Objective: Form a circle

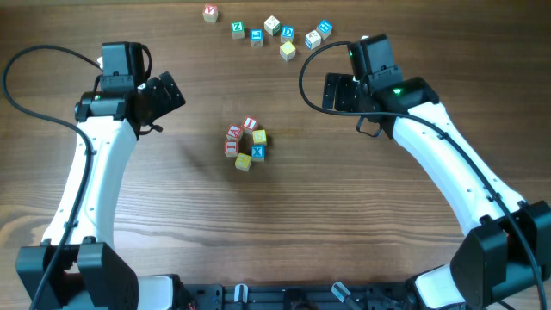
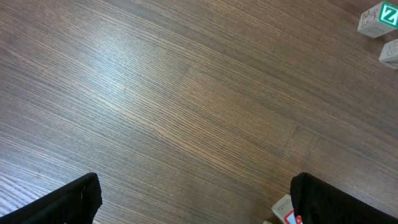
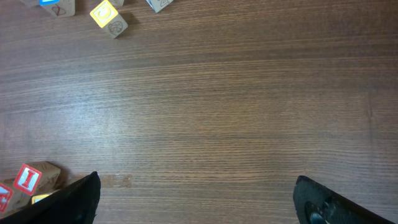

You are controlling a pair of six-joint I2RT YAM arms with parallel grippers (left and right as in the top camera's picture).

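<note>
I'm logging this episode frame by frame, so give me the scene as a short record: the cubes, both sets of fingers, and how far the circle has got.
surface: wooden table
circle: tight ring of six letter cubes mid-table, between the arms; includes a red "I" cube and a blue "X" cube
loose cubes: about eight, scattered along the far edge, a green "Z" cube among them
left fingers: open, empty, clear of the ring
right fingers: open, empty, clear of the ring
task state: ring looks roughly formed

Wooden table (image 1: 344, 224) bears the circle (image 1: 257, 152) and loose letter cubes (image 1: 272, 25).
</note>
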